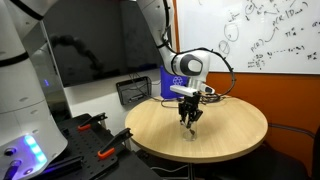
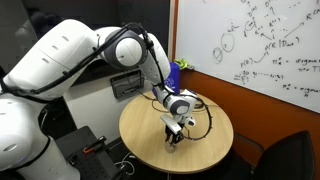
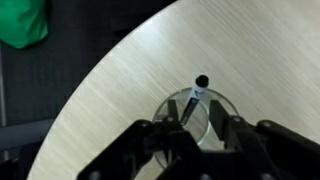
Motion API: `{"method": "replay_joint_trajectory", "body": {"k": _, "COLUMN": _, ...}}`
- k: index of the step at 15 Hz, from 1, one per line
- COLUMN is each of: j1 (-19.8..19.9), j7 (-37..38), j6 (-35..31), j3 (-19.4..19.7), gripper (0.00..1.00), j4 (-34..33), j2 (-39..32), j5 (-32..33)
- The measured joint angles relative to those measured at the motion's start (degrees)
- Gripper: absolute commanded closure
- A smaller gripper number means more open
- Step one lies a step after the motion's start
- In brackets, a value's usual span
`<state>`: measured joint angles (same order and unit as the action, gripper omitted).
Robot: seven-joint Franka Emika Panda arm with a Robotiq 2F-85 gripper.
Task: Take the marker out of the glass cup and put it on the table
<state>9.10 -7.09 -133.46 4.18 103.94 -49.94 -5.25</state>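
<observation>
In the wrist view the clear glass cup point(image 3: 222, 108) stands on the light wood table point(image 3: 110, 100), directly under my gripper point(image 3: 195, 120). The dark marker point(image 3: 195, 98) leans in the cup with its black cap poking over the far rim. My fingers are open and sit on either side of the marker at rim height, not closed on it. In both exterior views the gripper point(image 1: 188, 115) point(image 2: 174, 130) hangs at a slight tilt over the middle of the round table point(image 1: 235, 135) point(image 2: 208, 152). There the cup shows below the fingertips.
A blue box point(image 1: 170, 84) stands at the table's far edge behind the gripper. A green object point(image 3: 22, 22) lies beyond the table edge. Black cables point(image 1: 222, 92) trail from the wrist. A black bin point(image 1: 133, 92) and tools with orange parts point(image 1: 105, 150) lie beside the table.
</observation>
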Motion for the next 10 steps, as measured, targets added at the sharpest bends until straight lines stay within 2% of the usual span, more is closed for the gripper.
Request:
{"method": "replay_joint_trajectory", "body": {"k": 2, "j1": -0.10, "j7": 0.71, "j6": 1.42, "j3": 0.01, "gripper": 0.91, "j4": -1.06, "j2": -0.76, "j5": 0.19}}
{"method": "replay_joint_trajectory", "body": {"k": 4, "j1": -0.16, "j7": 0.75, "j6": 2.32, "j3": 0.02, "gripper": 1.00, "j4": -1.92, "j2": -1.24, "j5": 0.33}}
{"method": "replay_joint_trajectory", "body": {"k": 10, "j1": -0.60, "j7": 0.76, "j6": 5.95, "j3": 0.27, "gripper": 0.97, "j4": -4.18, "j2": -1.13, "j5": 1.27}}
